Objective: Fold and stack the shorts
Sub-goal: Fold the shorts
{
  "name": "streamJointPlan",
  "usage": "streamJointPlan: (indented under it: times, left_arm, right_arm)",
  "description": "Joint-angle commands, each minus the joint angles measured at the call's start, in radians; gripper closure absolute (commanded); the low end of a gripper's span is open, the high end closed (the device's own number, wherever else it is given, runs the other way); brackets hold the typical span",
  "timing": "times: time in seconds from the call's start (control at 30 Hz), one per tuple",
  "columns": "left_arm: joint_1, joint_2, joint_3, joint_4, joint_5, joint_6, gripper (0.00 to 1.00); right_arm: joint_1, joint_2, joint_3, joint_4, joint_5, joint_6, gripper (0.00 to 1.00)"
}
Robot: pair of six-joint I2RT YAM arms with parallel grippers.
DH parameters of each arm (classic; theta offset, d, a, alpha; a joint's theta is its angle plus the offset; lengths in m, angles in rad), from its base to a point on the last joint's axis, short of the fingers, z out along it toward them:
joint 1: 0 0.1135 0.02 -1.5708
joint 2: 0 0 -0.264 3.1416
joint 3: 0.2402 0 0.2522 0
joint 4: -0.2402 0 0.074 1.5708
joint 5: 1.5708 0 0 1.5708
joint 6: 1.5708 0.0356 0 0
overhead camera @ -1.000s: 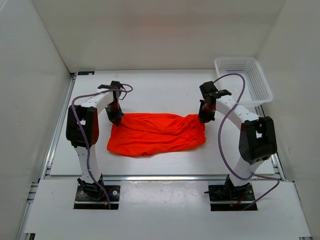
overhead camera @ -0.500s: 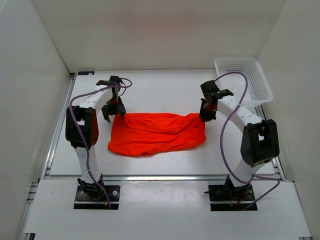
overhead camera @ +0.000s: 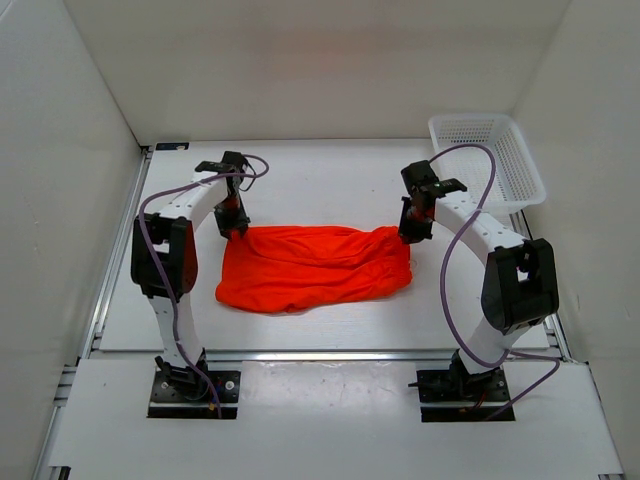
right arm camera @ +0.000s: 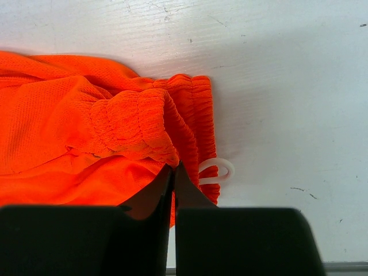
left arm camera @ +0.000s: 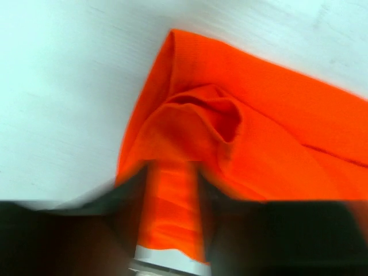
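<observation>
Tabletop (overhead camera: 320, 185): white, carrying everything in the scene.

Shorts (overhead camera: 315, 268): bright orange soft fabric, lying folded over into a wide, roughly rectangular bundle near the middle of the tabletop, between the two arms. The long side is running left to right. The surface is rumpling into shallow creases. The near left corner is rounding off, and the right end is bunching up where the gathered elastic waistband (right arm camera: 144, 121) is sitting.

Basket (overhead camera: 530, 185): white plastic mesh, sitting at the far right corner of the tabletop, well apart from the shorts.

Left fingers (overhead camera: 236, 226): hovering over the far left corner of the shorts. In the left wrist view they are standing partly spread, with a strip of orange fabric lying in the gap between them. The picture is blurring there, so I cannot tell whether the cloth is touching either one.

Right fingers (right arm camera: 174, 175): pressing together, pinching the edge of the waistband at the far right corner of the shorts.

Drawstring loop (right arm camera: 215, 171): white, poking out from the waistband just beside the right fingers and lying flat on the tabletop.
</observation>
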Motion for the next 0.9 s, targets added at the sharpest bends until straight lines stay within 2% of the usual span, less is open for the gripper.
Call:
streamJointPlan:
  times: [0.0, 0.03, 0.17, 0.2, 0.23, 0.27, 0.3, 0.4, 0.47, 0.73, 0.83, 0.87]
  left_arm:
    - [-0.012, -0.099, 0.033, 0.027, 0.039, 0.019, 0.76]
    - [-0.012, -0.11, 0.033, 0.027, 0.039, 0.019, 0.87]
    - [-0.022, -0.11, 0.033, 0.027, 0.039, 0.019, 0.9]
    - [-0.022, -0.101, 0.033, 0.027, 0.06, 0.019, 0.83]
    - [-0.022, -0.101, 0.023, 0.036, 0.077, 0.019, 0.65]
    - [-0.022, -0.101, 0.023, 0.036, 0.096, 0.019, 0.53]
    - [-0.031, -0.101, 0.011, 0.055, 0.113, 0.019, 0.36]
    - [-0.054, -0.09, 0.011, 0.079, 0.137, 0.019, 0.1]
    - [-0.054, -0.061, 0.033, 0.079, 0.137, 0.019, 0.1]
    - [-0.054, 0.045, 0.103, 0.079, 0.077, 0.008, 0.29]
    - [-0.054, 0.088, 0.128, 0.079, 0.077, 0.017, 0.43]
    - [-0.054, 0.088, 0.128, 0.079, 0.077, 0.017, 0.51]
  right_arm:
    - [0.002, -0.018, 0.011, -0.002, -0.004, -0.009, 0.99]
    - [0.002, -0.018, 0.011, -0.002, -0.004, -0.009, 0.99]
    - [0.002, -0.007, 0.011, -0.002, -0.013, -0.009, 0.99]
    - [0.002, -0.007, 0.011, -0.002, -0.013, -0.009, 0.99]
    - [0.002, -0.007, 0.011, -0.002, -0.013, -0.009, 0.99]
    - [0.002, -0.007, 0.011, -0.002, -0.013, -0.009, 0.99]
    - [0.002, -0.007, 0.011, -0.002, -0.013, -0.009, 0.99]
    - [0.002, -0.007, 0.011, -0.002, -0.013, -0.018, 0.99]
    - [0.002, -0.007, 0.011, -0.002, -0.013, -0.018, 0.99]
    - [0.002, -0.007, 0.011, -0.012, -0.013, -0.018, 0.99]
    - [0.002, -0.007, 0.011, -0.012, -0.013, -0.018, 0.99]
    - [0.002, -0.007, 0.011, -0.012, -0.013, -0.018, 0.99]
